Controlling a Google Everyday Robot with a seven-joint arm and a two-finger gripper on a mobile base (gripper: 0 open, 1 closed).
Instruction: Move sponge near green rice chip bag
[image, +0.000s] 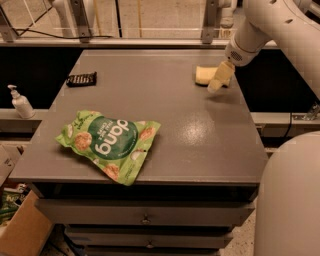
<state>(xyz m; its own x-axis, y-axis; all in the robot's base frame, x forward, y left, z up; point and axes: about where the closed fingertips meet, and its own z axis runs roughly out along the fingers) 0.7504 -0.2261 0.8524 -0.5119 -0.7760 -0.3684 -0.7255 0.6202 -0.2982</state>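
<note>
You're at the grasp: the gripper (216, 86), its opening impossible to tell, is at the sponge (202, 75) at 1 o'clock; next, carry it toward the green rice chip bag (110, 142) at 8 o'clock.

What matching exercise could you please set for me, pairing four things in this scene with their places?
Things:
1. sponge
2. green rice chip bag
3. black ridged object
4. gripper

Places:
A. front left of the table top
B. pointing down at the sponge's right end
C. far right of the table top, lying flat
D. far left of the table top

Pairs: 1-C, 2-A, 3-D, 4-B
</note>
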